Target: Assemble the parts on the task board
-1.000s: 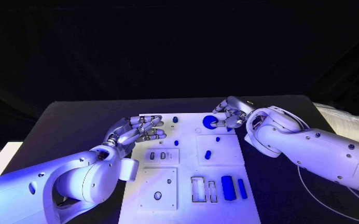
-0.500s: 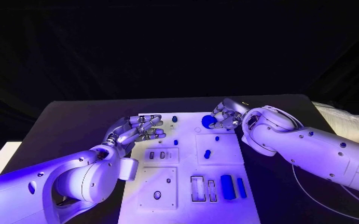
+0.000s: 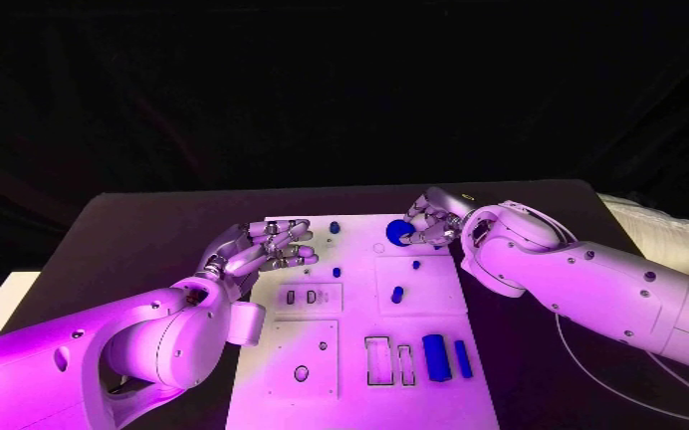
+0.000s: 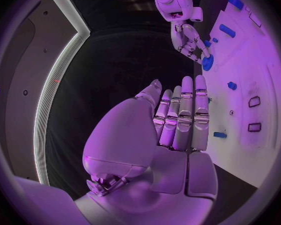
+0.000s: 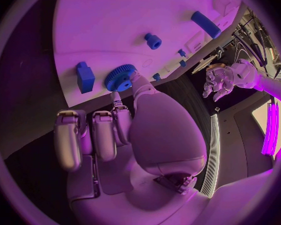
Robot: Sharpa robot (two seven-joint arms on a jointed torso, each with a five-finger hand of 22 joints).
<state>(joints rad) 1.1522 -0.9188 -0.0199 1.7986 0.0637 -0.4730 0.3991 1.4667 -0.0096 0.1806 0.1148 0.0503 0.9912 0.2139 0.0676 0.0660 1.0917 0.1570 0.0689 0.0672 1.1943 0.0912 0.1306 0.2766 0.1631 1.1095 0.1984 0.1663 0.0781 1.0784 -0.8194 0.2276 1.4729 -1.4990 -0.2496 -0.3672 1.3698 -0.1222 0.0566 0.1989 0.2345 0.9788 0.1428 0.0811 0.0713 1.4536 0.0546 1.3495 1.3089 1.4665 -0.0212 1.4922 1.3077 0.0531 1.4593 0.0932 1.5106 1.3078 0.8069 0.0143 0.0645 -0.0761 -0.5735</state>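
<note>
While the right hand sits over the board's far right corner, you can't fully see what it's doing: in the head view its fingers cover part of the round blue gear. The right wrist view helps: a fingertip touches the gear and the other fingers are curled back w/ nothing in them; the thumb is on the gear from another side, as in a pinch grip. The gear lies on the task board at its far edge, w/ a blue block just beside it in the wrist view; that block is hidden behind the hand in the head view.

Left hand hovers over the board's far left corner, fingers extended, close side by side, nothing in them; the left wrist view shows the same.

Count of loose blue parts you can make out in the head view: 2 upright bars near the board's near right corner, a wide one and a thin one; 4 small pegs, one at the far edge, one mid-left, one mid-right, one longer below it. Their exact shapes are too small to tell.

Room: the black surface is open dark area on the board's left and far sides; the right arm crosses the board's right edge.
</note>
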